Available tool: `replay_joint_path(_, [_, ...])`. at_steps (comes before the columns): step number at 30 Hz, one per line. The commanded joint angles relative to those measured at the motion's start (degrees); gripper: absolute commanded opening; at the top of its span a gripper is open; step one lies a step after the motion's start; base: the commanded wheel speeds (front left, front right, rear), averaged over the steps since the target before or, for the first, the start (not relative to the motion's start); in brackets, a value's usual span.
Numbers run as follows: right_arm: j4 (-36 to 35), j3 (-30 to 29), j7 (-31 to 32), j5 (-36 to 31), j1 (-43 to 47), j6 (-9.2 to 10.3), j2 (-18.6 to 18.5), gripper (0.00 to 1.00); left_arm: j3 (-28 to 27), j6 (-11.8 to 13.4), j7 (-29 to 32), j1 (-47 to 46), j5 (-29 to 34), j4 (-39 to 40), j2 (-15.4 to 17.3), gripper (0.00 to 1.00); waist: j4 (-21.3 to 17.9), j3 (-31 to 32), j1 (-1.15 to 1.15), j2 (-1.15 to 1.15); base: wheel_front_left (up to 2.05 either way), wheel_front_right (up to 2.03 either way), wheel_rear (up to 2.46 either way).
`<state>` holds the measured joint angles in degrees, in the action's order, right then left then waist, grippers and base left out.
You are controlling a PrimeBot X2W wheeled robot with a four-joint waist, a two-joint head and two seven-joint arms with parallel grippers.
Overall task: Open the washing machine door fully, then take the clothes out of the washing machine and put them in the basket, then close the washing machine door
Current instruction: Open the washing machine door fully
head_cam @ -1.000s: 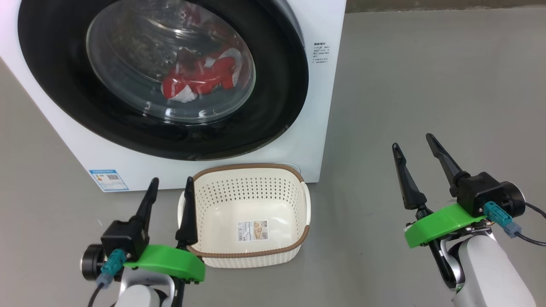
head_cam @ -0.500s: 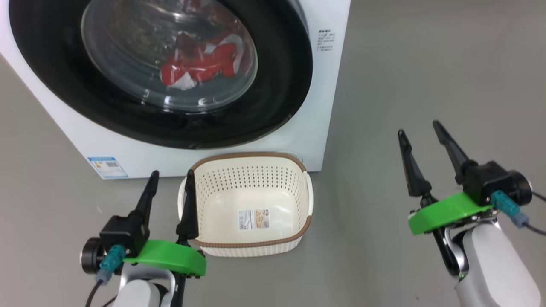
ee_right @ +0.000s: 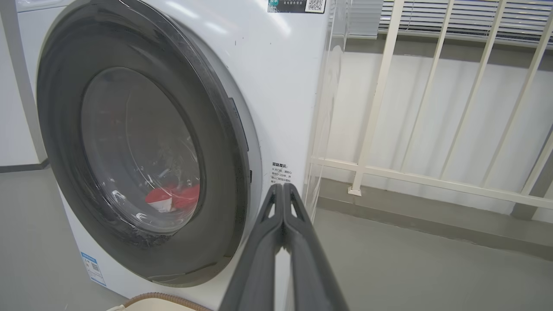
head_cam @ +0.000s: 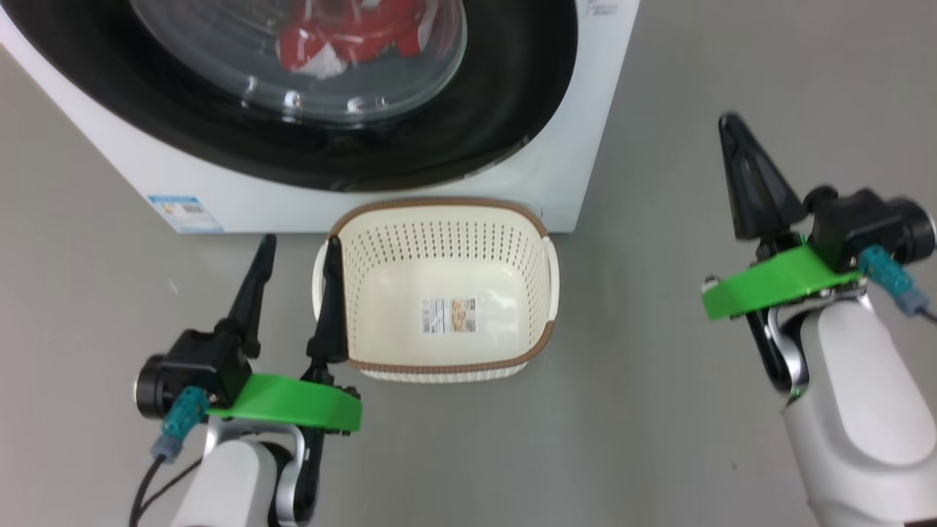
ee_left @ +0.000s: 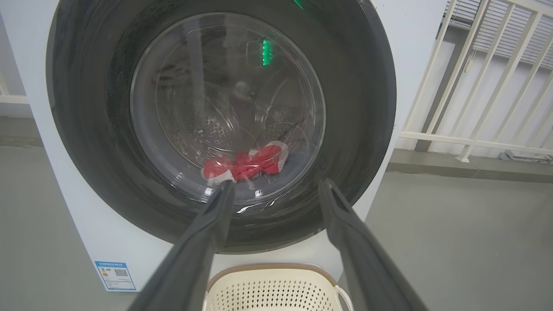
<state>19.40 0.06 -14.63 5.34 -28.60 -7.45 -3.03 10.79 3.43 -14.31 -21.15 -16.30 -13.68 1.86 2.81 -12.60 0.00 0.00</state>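
The washing machine stands white at the top of the head view, its door lying against its front. Red and white clothes show behind the glass, low in the drum. The cream basket sits on the floor right before the machine, with nothing in it but a paper label. My left gripper is open beside the basket's left rim, nothing between its fingers. To the right of the machine, my right gripper is shut on nothing; in the right wrist view its tips point at the machine's front just right of the door rim.
Grey floor spreads to the right of the machine and in front of the basket. A cream railing runs behind and to the right of the machine. A blue label marks the machine's lower left corner.
The head camera has tilted down, so the machine sits higher in the picture. My right gripper has shut and moved toward the machine. The left gripper stays open by the basket.
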Motion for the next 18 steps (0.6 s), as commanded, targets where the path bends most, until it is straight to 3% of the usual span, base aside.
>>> replay_joint_path(1, [-1.19, 1.26, -0.37, -0.51, -2.28, -0.03, 0.15, 0.00, -1.54, -0.34, -0.69, -1.95, -0.33, 2.05, 1.02, 1.00, 1.10, -2.75, 0.00, 0.00, 0.00, 0.00, 0.00])
replay_joint_path(5, [-0.12, 0.95, -0.37, 3.23, -5.92, -0.03, 0.15, 0.00, -1.37, -0.51, -0.69, -3.09, -0.13, 3.34, 1.02, 1.00, 1.75, -5.24, 0.00, 0.00, 0.00, 0.00, 0.00])
replay_joint_path(11, [4.77, 0.26, -0.37, 19.51, -11.90, -0.03, 0.15, 0.00, -0.76, -0.57, -0.69, -4.45, 0.64, 5.43, 1.02, 1.00, 2.80, -8.34, 0.00, 0.00, 0.00, 0.00, 0.00])
replay_joint_path(18, [9.07, 0.62, -0.37, 31.38, -19.02, -0.03, 0.15, 0.00, 0.18, -0.24, -0.69, -5.23, 1.82, 8.75, 1.02, 1.00, 3.65, -11.56, 0.00, 0.00, 0.00, 0.00, 0.00])
